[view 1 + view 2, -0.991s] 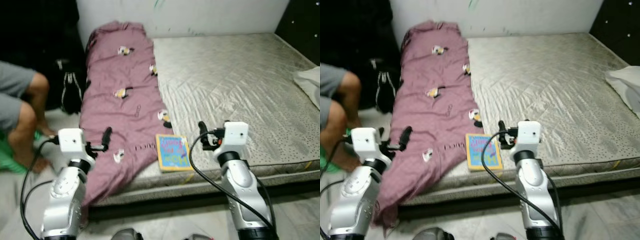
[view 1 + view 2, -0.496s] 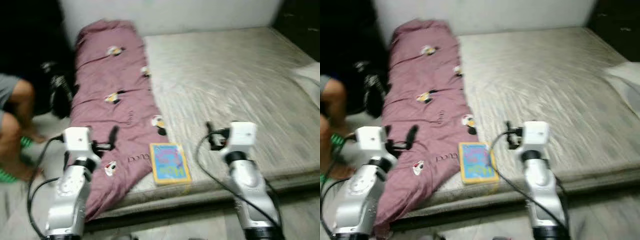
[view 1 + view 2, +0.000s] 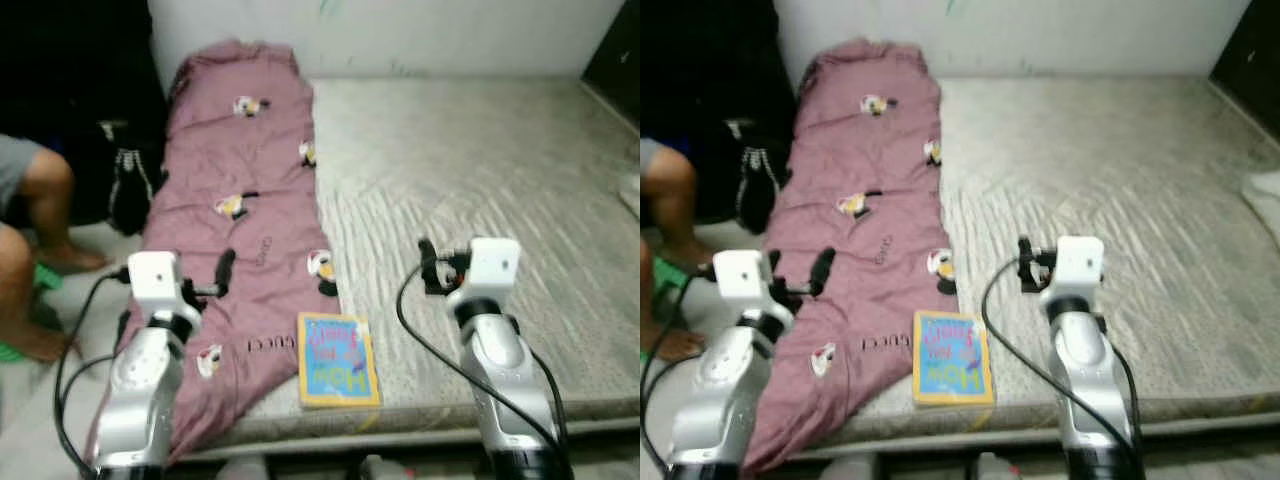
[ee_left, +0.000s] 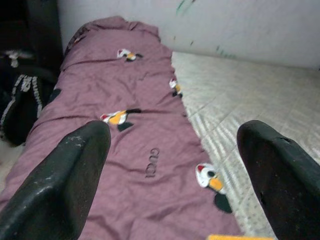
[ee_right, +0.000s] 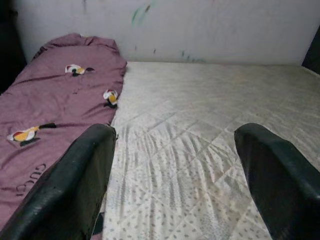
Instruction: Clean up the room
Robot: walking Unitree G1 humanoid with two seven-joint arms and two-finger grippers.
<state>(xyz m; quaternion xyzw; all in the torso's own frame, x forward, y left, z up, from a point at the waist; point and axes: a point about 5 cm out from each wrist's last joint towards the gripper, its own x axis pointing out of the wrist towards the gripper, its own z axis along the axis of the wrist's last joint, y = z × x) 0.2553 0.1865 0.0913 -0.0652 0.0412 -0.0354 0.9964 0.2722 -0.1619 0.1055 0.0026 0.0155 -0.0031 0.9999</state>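
Observation:
A mauve blanket (image 3: 245, 200) with small bird patches lies lengthwise along the left side of the grey mattress (image 3: 480, 170) and hangs over its front edge. A colourful book (image 3: 338, 358) lies flat near the mattress's front edge, just right of the blanket. My left gripper (image 3: 222, 272) is held open over the blanket's lower part, and its wide-apart fingers (image 4: 65, 185) frame the blanket (image 4: 130, 130). My right gripper (image 3: 426, 262) is open above the bare mattress (image 5: 200, 150), right of the book. Neither holds anything.
A person's bare legs (image 3: 35, 260) are at the far left beside the bed, by a green item on the floor. A black bag (image 3: 125, 185) leans against the bed's left side. A white wall (image 3: 400, 30) runs behind the mattress. A white pillow corner (image 3: 1265, 190) shows at the right edge.
The camera has come closer to the bed, so the book now sits lower in view. Both grippers stay open and raised as before.

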